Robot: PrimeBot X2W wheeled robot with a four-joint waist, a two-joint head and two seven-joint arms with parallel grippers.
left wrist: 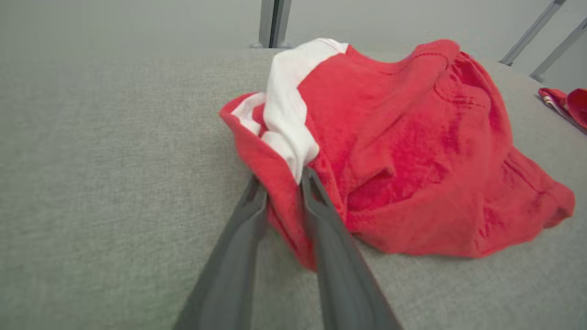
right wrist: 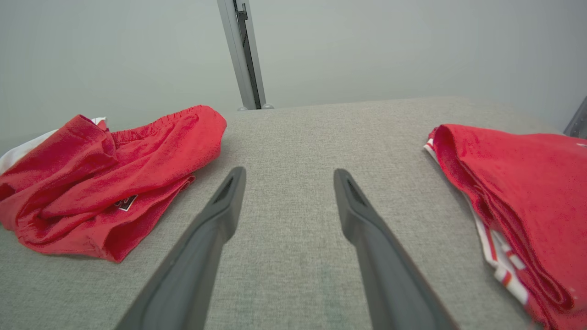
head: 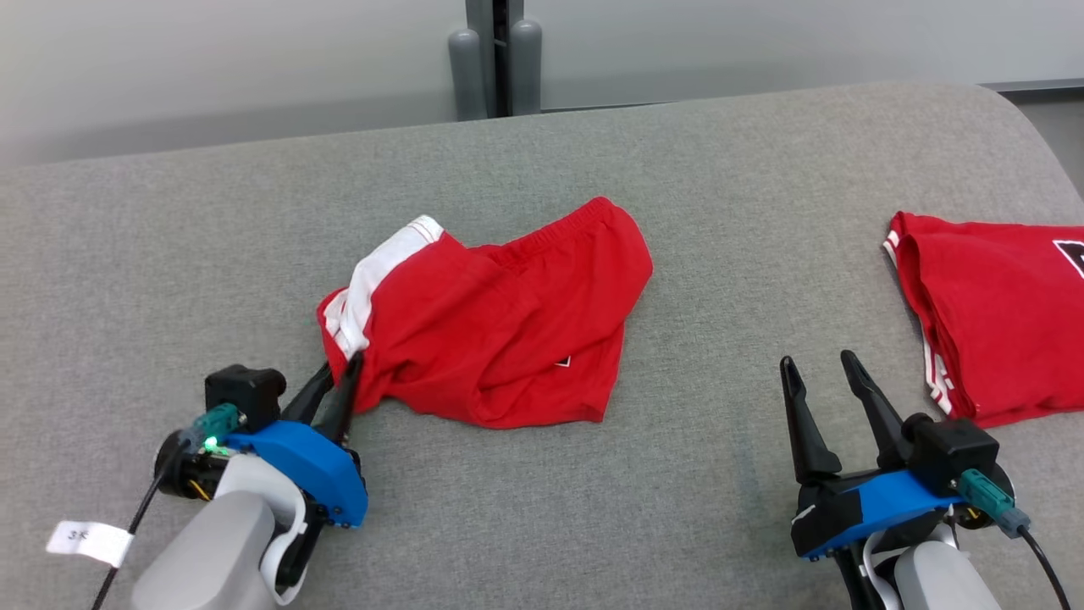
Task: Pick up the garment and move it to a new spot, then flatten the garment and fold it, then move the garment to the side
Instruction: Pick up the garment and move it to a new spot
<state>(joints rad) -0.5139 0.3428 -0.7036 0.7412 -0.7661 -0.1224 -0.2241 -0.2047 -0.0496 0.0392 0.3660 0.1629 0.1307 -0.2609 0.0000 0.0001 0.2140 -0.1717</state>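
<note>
The garment, red shorts with a white side stripe, lies crumpled on the grey cloth-covered table, left of centre. My left gripper is at its near-left corner, shut on a fold of the red hem. The left wrist view shows that fold of the garment pinched between the two fingers of the left gripper. My right gripper stands open over bare table to the right, holding nothing. In the right wrist view the garment lies to the left of the right gripper.
A second red garment, folded, with white striped trim, lies at the table's right edge, close to my right gripper, and shows in the right wrist view too. A grey post stands behind the table's far edge.
</note>
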